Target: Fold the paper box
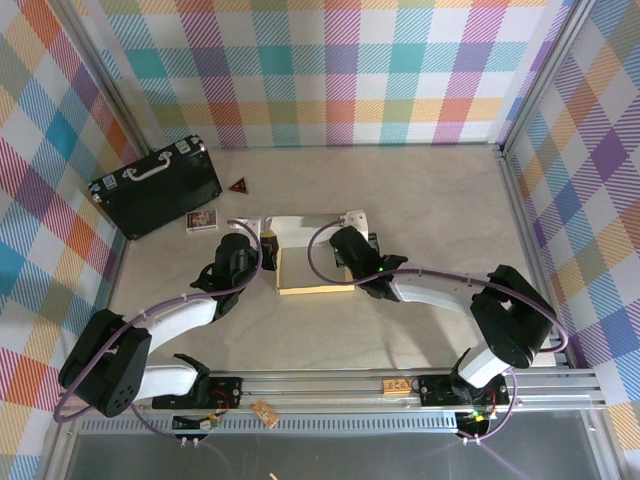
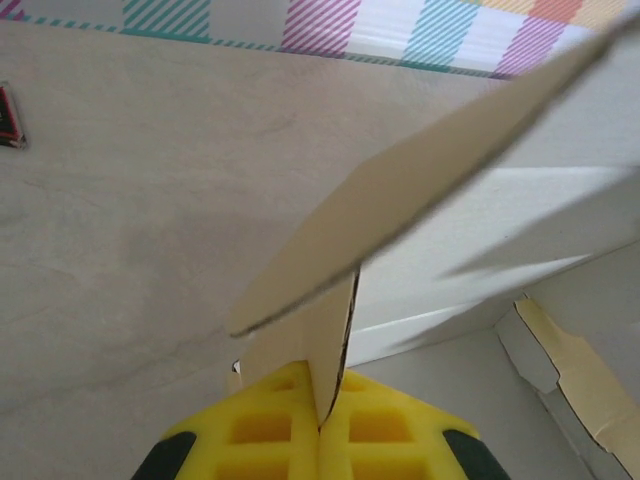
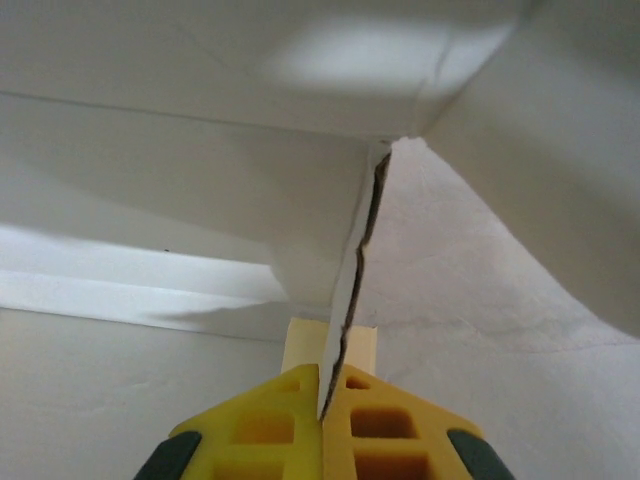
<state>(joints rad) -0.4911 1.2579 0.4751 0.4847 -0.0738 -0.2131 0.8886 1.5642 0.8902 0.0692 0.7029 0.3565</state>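
Looking from above, you see the paper box (image 1: 312,262) near the middle of the worktop (image 1: 430,200). It is half formed, with a tan wall on the near side and white panels standing on the far side. Both wrists cover its left and right edges, so it is hard to make out how the side flaps lie there.

In the left wrist view, the left fingers (image 2: 335,425) are closed on a thin tan flap, held on edge between the yellow pads. A larger panel crosses this picture at a slant and hides part of the box's inside.

In the right wrist view, the right fingers (image 3: 335,415) are also closed, pinching a white flap by its edge. The white panels are so near that you cannot tell which wall is which.

The left arm (image 1: 180,322) reaches forward and to the right, to the left side of the box. The right arm (image 1: 440,288) bends at the elbow and reaches leftward to the right side. A black case (image 1: 155,190) lies at the far left, well apart from the box.
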